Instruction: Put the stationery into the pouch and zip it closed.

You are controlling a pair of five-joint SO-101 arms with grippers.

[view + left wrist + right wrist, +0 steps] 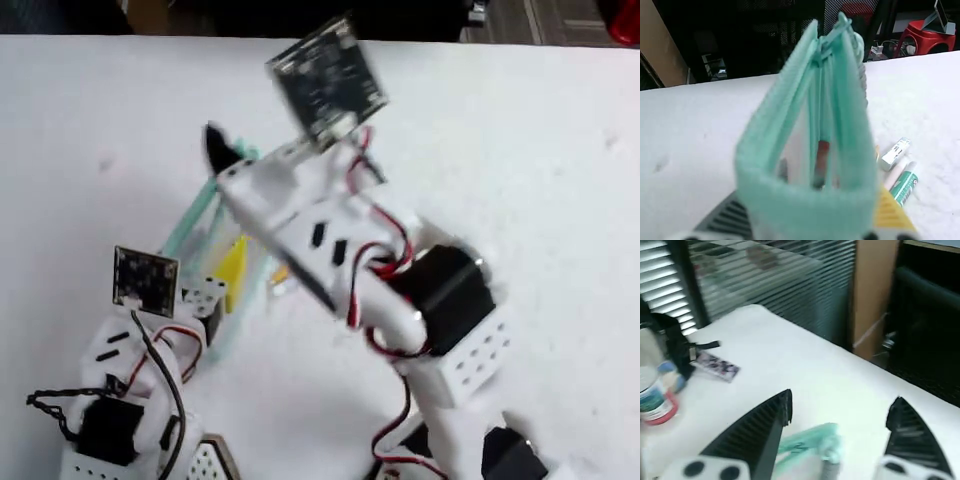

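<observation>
We see the mint-green pouch (805, 197) standing on edge on the white tabletop (520, 130), its mouth gaping, and the left pincer (207, 298) clenched on its near end. Through the clear walls we make out a pen with a red part (822, 152) inside. Just beside the pouch, outside it, lie a white pen (895, 152) and a green-and-white marker (905, 182), close together. A yellow item (890, 212) sits nearer the left pincer; what it is we cannot tell. The right pincer (842, 401) hangs over the pouch's far end, released, its two black jaws wide apart with the zip end (815, 442) below and between them. In the high view the right arm crosses above the pouch. Farther off on the tabletop stands a bottle (652, 400) with a red band
</observation>
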